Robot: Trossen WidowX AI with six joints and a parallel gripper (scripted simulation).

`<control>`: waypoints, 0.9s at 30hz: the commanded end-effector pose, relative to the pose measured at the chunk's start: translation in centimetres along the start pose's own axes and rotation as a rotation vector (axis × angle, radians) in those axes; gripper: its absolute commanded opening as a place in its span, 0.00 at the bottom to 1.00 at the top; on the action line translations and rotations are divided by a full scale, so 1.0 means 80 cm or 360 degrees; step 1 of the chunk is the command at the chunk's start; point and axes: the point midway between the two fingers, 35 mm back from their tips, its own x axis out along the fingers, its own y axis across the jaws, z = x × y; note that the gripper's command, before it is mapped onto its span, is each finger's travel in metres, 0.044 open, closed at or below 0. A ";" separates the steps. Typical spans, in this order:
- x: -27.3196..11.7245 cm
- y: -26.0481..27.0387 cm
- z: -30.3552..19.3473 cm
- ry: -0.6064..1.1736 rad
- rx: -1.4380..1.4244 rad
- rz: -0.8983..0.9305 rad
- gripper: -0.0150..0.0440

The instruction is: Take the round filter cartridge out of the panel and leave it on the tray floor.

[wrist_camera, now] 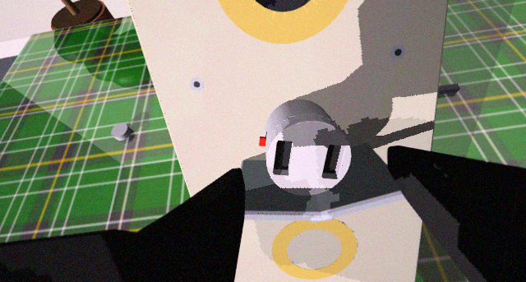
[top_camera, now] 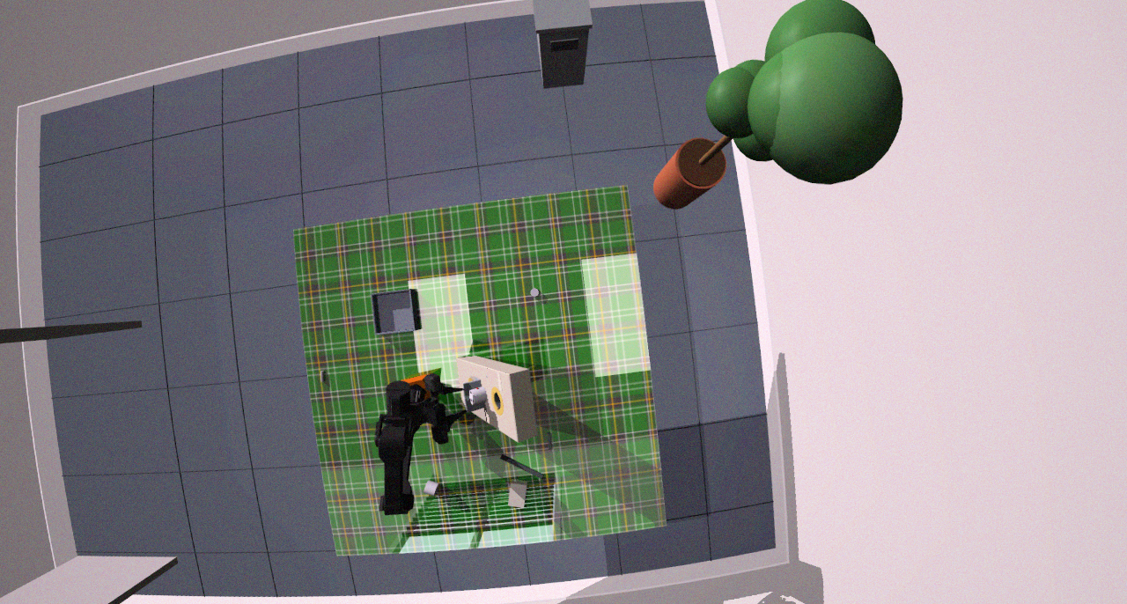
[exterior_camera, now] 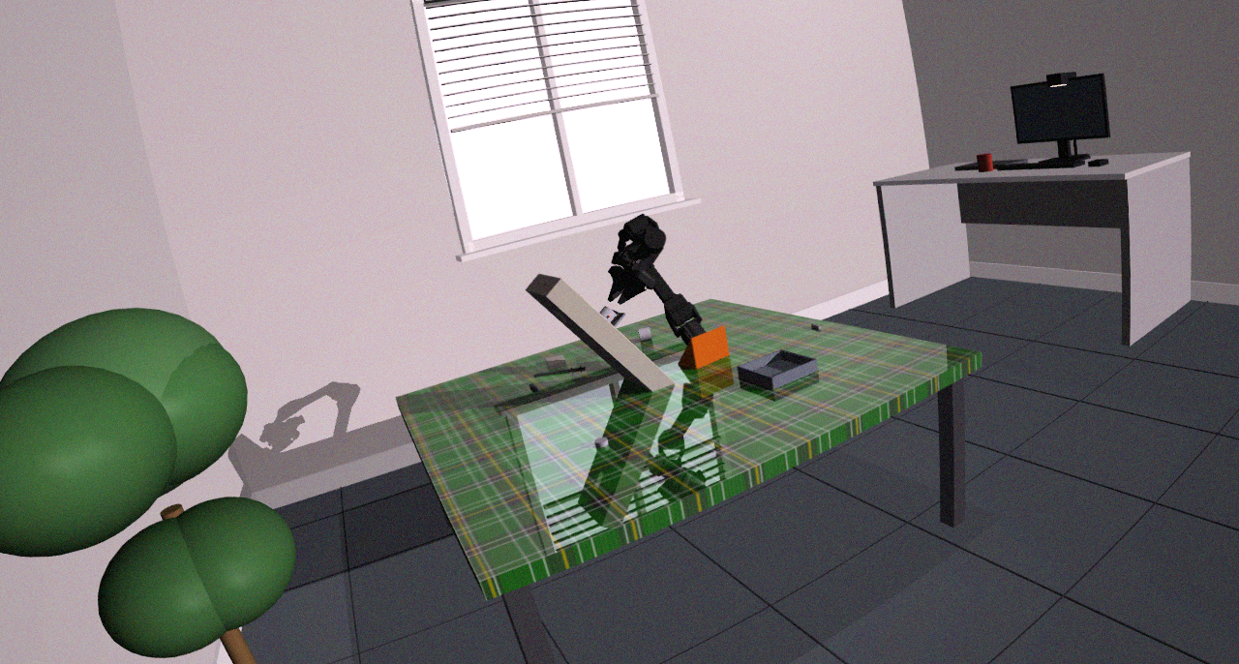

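We see the filter cartridge (top_camera: 477, 397) (exterior_camera: 609, 316) (wrist_camera: 308, 159) out of its opening, resting on a dark ledge (top_camera: 470, 386) (wrist_camera: 259, 200) that juts from the tilted service panel (top_camera: 513, 408) (exterior_camera: 597, 335) (wrist_camera: 230, 48). Its two dark slots face our wrist camera, and a small red tab (wrist_camera: 262, 141) shows beside it. On the panel's face above it, in the wrist view, a yellow ring (top_camera: 502, 408) (wrist_camera: 283, 31) surrounds the dark round opening, and a smaller yellow ring (wrist_camera: 281, 247) lies below the ledge. Our gripper (top_camera: 465, 401) (exterior_camera: 617, 299) (wrist_camera: 313, 168) is in front of the panel with its fingers spread well past halfway but short of fully wide, and we have nothing in its grasp. In the wrist view the cartridge appears between the two black fingers; whether either one brushes the ledge, we cannot tell. The open grey tray (top_camera: 377, 317) (exterior_camera: 776, 374) sits well apart from the panel on the plaid table (top_camera: 551, 222) (exterior_camera: 831, 400) (wrist_camera: 82, 159), so the cartridge is not on the tray floor. An orange block (top_camera: 417, 380) (exterior_camera: 710, 348) stands between panel and tray in the exterior view. Also around the panel, all apart from it, we have a small grey cylinder (top_camera: 534, 291) (exterior_camera: 600, 441) (wrist_camera: 122, 131), a white cylinder (top_camera: 431, 488) (exterior_camera: 644, 334), a dark rod (top_camera: 521, 466) (exterior_camera: 559, 372) and a pale block (top_camera: 517, 494) (exterior_camera: 555, 362).
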 end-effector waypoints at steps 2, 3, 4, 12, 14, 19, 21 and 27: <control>0.006 0.000 -0.008 0.0014 0.0006 0.0004 0.77; 0.007 0.000 -0.009 0.0015 0.0006 0.0005 0.77; 0.009 0.000 -0.009 0.0016 0.0006 0.0007 0.77; 0.026 0.001 -0.009 0.0018 0.0006 0.0012 0.77; 0.030 0.001 -0.009 0.0018 0.0006 0.0012 0.77; 0.040 0.001 -0.009 0.0016 0.0007 0.0009 0.77; 0.044 0.000 -0.008 0.0014 0.0007 0.0007 0.77; 0.053 -0.001 -0.008 0.0011 0.0008 0.0001 0.77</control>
